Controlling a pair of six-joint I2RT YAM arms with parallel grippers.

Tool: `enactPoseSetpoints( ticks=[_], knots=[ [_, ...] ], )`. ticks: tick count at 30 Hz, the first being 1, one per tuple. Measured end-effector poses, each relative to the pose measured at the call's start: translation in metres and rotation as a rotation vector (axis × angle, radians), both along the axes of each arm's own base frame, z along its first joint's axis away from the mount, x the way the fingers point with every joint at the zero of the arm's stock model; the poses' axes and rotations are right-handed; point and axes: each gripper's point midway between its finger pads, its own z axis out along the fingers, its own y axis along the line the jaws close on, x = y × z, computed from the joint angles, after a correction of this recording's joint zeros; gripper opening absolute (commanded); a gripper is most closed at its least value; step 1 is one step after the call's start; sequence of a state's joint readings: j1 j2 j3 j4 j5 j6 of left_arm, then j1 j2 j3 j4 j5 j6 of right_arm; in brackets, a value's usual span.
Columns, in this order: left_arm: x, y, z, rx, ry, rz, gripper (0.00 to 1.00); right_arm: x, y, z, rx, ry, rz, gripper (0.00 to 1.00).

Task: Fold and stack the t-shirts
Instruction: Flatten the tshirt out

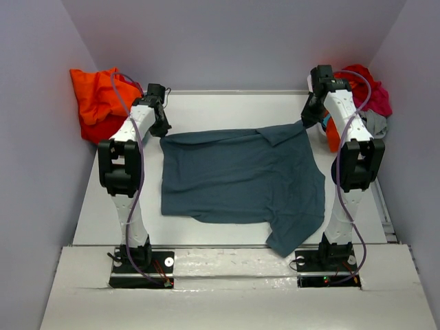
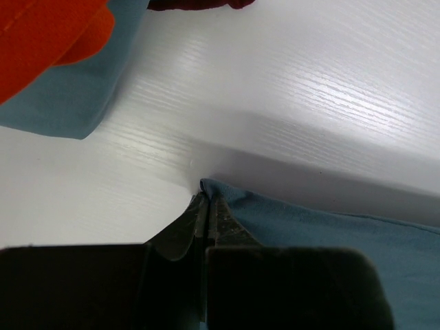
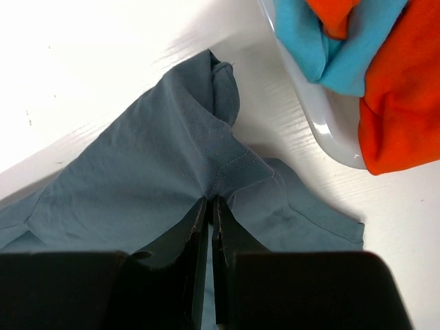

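Right up close in the left wrist view, the left gripper (image 2: 205, 199) has its two black fingers pressed tight together on a corner of the slate-blue t-shirt (image 2: 330, 234). It is pinching the cloth right at its tip. The right gripper (image 3: 210, 203) does the same on its side. Its fingers are closed on a bunched bit of the same shirt, next to a stitched seam by a sleeve. From above, this shirt lies spread out on the white table (image 1: 227, 103) between the two arms. It is mostly flat, with some soft wrinkles. Its far left corner is at the left gripper and its far right corner is at the right gripper. One sleeve hangs down toward the near right, close to the base of the right arm. At the far left corner of the table sits a heap with an orange t-shirt (image 1: 96, 96) on top and a red t-shirt (image 1: 103, 129) under it. At the far right is another heap, with a magenta t-shirt (image 1: 375, 96), a grey t-shirt (image 1: 375, 124) and a second orange one. Up close in the right wrist view, a teal t-shirt (image 3: 344, 48) is tucked in with that orange cloth, and both lie over a shiny white rim (image 3: 320, 117) just beside the slate-blue shirt.
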State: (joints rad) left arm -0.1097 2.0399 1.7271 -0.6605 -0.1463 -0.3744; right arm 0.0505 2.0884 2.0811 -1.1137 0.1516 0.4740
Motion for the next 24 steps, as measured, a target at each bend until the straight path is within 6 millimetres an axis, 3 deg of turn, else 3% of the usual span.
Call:
enactPoseSetpoints(
  ticks=[7,24],
  knots=[
    [0.001,0.000,0.004,-0.001,-0.011,0.000,0.06,0.000,-0.007,0.002,-0.012,-0.001,-0.009,0.12],
    [-0.004,0.000,0.009,-0.005,-0.024,-0.002,0.06,0.014,-0.006,0.033,-0.005,-0.088,0.016,0.12]
  ],
)
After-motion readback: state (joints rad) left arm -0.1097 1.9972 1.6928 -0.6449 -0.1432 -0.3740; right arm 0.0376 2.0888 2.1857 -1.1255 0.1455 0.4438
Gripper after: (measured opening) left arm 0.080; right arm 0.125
